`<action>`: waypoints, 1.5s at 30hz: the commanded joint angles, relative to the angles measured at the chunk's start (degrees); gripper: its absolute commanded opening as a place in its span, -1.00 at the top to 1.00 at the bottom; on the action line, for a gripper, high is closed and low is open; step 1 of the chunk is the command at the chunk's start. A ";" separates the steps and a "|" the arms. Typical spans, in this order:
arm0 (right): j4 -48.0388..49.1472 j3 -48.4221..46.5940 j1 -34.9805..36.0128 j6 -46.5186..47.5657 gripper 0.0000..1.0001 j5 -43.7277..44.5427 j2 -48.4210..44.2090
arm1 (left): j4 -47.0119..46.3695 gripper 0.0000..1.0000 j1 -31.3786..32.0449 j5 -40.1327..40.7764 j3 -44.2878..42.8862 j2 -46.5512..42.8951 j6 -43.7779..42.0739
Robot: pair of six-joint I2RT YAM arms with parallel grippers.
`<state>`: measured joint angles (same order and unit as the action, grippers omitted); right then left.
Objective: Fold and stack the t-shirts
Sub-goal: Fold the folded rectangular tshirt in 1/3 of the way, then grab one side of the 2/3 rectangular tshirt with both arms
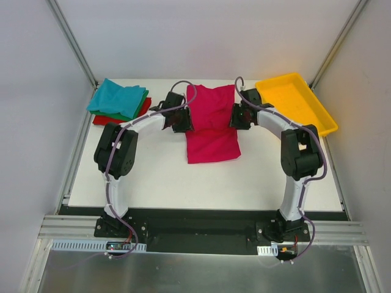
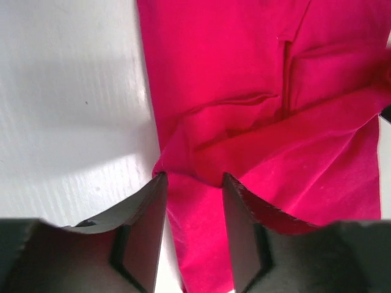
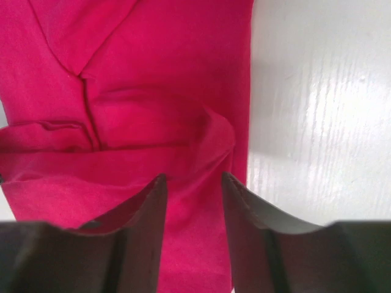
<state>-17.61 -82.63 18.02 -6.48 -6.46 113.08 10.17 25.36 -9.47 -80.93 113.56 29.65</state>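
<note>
The magenta-pink t-shirt [image 1: 211,125] lies in the middle of the white table as a narrow folded strip, with its far part bunched over a crosswise crease. My left gripper [image 1: 181,120] is at the shirt's left edge, open, with the cloth edge lying between the fingers in the left wrist view [image 2: 194,183]. My right gripper [image 1: 239,116] is at the shirt's right edge, also open, with a fold of cloth between its fingers in the right wrist view [image 3: 194,180]. A folded stack sits at the far left, with the teal t-shirt [image 1: 116,97] on top, then the green [image 1: 144,97], then the red [image 1: 104,119].
The yellow plastic tray [image 1: 296,101] stands at the far right corner of the table, just right of my right arm. The white table [image 1: 183,183] runs from the shirt to the near edge. Grey walls and metal frame posts close in the sides.
</note>
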 commanded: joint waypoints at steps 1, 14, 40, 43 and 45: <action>2.05 -3.59 -0.97 0.50 -0.10 -1.63 -1.01 | 0.90 0.02 -1.02 -1.43 -3.97 -0.09 -1.70; 4.68 15.81 1.23 -0.19 -0.92 -10.51 -21.13 | -1.29 -0.98 -0.93 -6.42 16.92 -19.76 1.46; 9.78 35.26 -1.06 -13.03 0.63 -3.56 -17.63 | -3.93 -0.46 5.40 -6.52 26.52 -15.92 10.07; 10.66 36.22 -1.23 -13.47 0.87 -4.79 -17.36 | -4.11 -0.29 5.83 -7.14 25.73 -14.60 10.34; 11.97 38.06 -1.15 -14.35 0.99 -4.79 -18.32 | -4.20 -0.14 6.19 -7.14 25.64 -13.72 10.52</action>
<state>-7.33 -48.23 17.17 -19.51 -12.56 94.30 6.11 30.52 -16.45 -54.13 97.78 39.57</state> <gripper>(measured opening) 0.069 0.625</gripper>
